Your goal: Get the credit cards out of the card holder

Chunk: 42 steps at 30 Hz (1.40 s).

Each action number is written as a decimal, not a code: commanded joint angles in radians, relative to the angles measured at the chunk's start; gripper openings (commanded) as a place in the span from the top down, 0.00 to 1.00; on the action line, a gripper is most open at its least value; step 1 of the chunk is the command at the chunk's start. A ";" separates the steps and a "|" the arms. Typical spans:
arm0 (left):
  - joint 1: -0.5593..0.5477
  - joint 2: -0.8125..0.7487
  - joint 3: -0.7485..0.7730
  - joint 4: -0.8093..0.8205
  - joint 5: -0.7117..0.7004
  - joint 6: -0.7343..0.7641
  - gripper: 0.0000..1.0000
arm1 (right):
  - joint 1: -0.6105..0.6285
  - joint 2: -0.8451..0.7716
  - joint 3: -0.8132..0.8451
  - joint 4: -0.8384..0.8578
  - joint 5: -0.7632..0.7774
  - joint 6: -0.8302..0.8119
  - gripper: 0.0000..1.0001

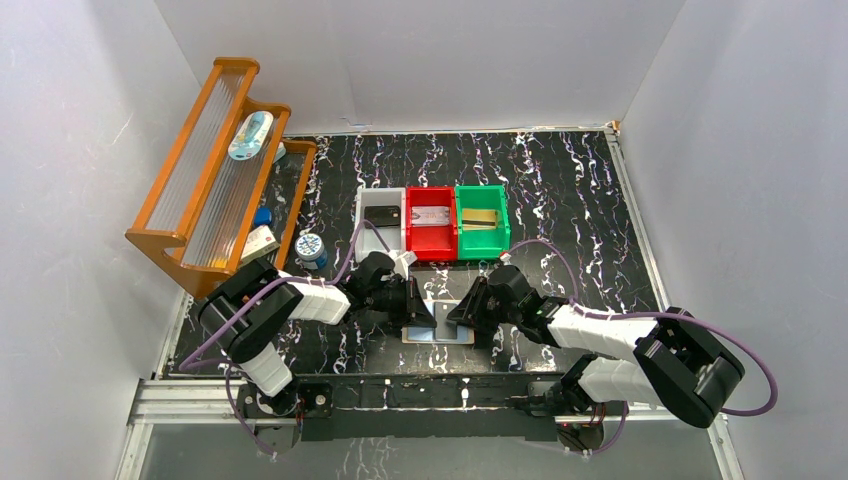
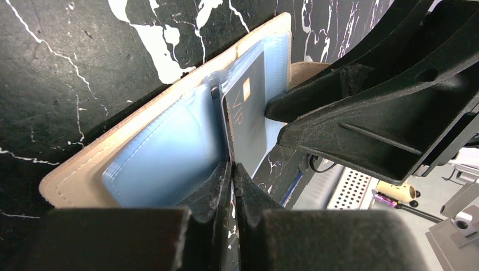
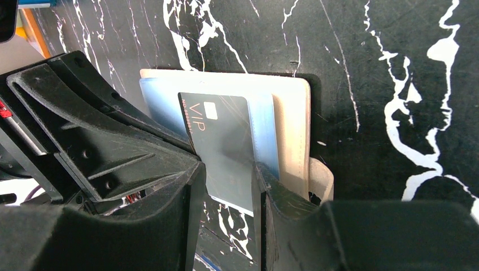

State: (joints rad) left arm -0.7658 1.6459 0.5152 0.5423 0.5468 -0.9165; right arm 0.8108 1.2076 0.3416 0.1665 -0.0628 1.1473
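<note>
The tan card holder [image 2: 73, 180] lies open near the table's front edge [image 1: 437, 336], pale blue pockets up. A dark grey credit card marked VIP [image 2: 248, 121] sticks partway out of a pocket [image 3: 226, 135]. My left gripper [image 2: 233, 167] is shut, pinching that card's near edge. My right gripper [image 3: 229, 169] stands open astride the card. Its right finger [image 3: 277, 189] rests on the blue pocket and tan cover, and one fingertip [image 2: 274, 109] presses against the card's far side. In the top view both grippers [image 1: 418, 310] [image 1: 460, 312] meet over the holder.
Behind the holder stand a grey bin [image 1: 382, 215], a red bin [image 1: 431, 224] and a green bin [image 1: 482, 222]; the red and green each hold a card. A wooden rack [image 1: 215, 170] with small items fills the left side. A round blue-white object [image 1: 310, 246] sits beside it.
</note>
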 commanded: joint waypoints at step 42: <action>-0.005 -0.120 0.029 -0.182 -0.068 0.109 1.00 | -0.036 -0.092 0.137 -0.084 -0.141 -0.209 0.50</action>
State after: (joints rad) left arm -0.7681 1.5558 0.5236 0.3847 0.4866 -0.8295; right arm 0.7780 1.0916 0.4252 -0.0166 -0.1116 0.9684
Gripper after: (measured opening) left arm 0.009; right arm 0.491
